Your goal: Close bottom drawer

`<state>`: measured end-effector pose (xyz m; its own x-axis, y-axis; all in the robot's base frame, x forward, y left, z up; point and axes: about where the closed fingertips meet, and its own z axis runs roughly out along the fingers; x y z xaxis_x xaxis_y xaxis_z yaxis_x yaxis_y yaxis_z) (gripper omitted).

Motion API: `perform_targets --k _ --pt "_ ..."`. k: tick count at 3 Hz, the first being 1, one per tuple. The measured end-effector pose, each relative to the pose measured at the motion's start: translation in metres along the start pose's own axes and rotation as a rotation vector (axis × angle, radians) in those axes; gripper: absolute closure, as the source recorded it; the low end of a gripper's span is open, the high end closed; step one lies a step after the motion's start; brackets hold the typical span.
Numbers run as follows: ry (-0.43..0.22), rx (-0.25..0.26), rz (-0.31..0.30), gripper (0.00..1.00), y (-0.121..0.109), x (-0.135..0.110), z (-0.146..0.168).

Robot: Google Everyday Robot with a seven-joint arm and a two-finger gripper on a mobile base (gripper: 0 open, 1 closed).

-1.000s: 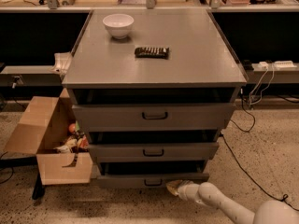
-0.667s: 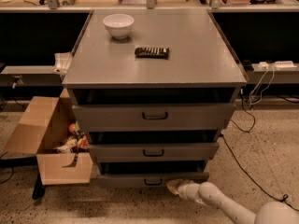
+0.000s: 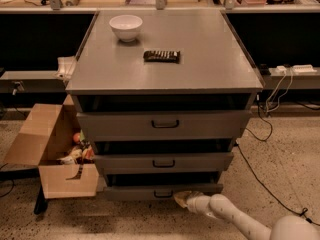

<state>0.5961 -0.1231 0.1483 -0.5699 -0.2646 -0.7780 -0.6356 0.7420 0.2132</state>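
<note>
Camera view: looks down at a grey cabinet with three drawers, floor in front.
Arm (image 3: pixel 235 219): white, reaches in from the lower right, low over the floor.
Gripper (image 3: pixel 182 198): at the front panel of the bottom drawer, just right of its handle; whether it is released or clenched cannot be told.
Bottom drawer (image 3: pixel 135 192): lowest and narrowest front, with a dark gap above it that suggests it is not fully in.
Step in hand: judged to be the push on the panel, gripper at or touching the front.
Next move: calls for a straight, level push toward the cabinet until the front sits flush.
Box (image 3: pixel 52 159): open cardboard, left of the cabinet, apart from the drawer's path.
Middle drawer (image 3: pixel 163 162): above.
Top drawer (image 3: pixel 165 124): widest.
Cabinet top (image 3: pixel 210 54): holds a bowl (image 3: pixel 125 27) and a dark bar (image 3: pixel 161 56).
</note>
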Motion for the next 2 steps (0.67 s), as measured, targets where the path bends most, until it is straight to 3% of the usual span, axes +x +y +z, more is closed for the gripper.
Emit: perform_targets --k 2 --pt "-0.026 -0.011 0.006 1.0 0.0033 -0.0098 0.0041"
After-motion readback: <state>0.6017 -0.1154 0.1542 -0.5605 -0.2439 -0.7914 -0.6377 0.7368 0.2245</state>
